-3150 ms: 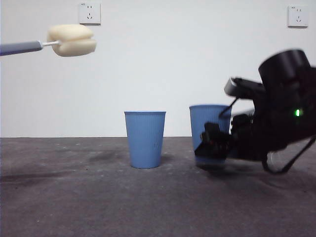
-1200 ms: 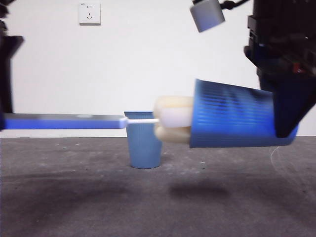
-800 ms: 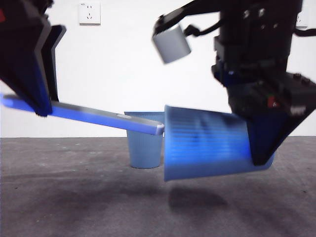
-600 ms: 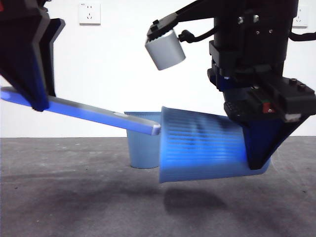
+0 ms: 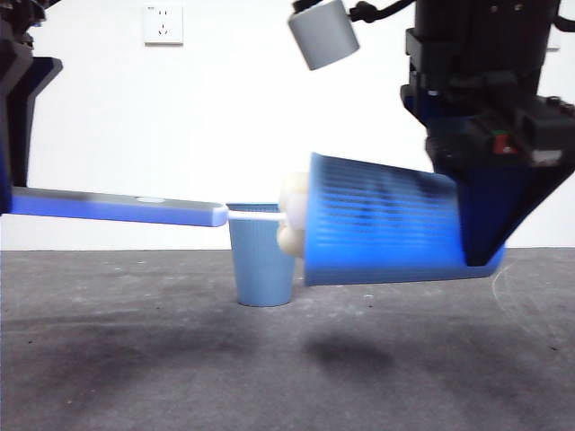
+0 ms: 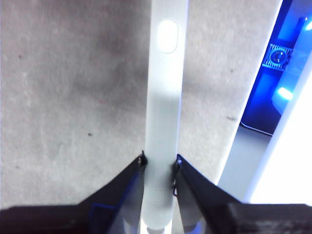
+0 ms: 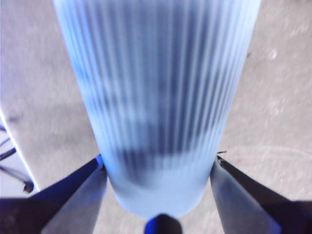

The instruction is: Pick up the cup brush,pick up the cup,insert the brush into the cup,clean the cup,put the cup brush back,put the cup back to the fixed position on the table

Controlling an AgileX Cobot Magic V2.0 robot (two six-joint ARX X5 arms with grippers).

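The right gripper (image 7: 158,168) is clenched on the cup (image 5: 386,224), its two black jaws pressed against the ribbed blue plastic wall near the base. It holds the cup in the air on the right of the scene, lying almost on its side: the long axis runs left to right, the open mouth faces left and tips slightly down, the narrower base points right. Inside the mouth sits the cream-yellow sponge head (image 5: 292,214) of the cup brush (image 5: 117,209); only its rounded left edge bulges past the rim, the rest is hidden in the cup.

The left gripper (image 6: 159,161) is closed on the brush's slim, smooth grey handle, which runs nearly level from the left edge of the scene toward the cup, ending in a thin white tip at the sponge.

Behind and below, a second blue ribbed cup (image 5: 262,254) stands upright on the dark grey, scuffed matt bench (image 5: 135,359), mouth up.
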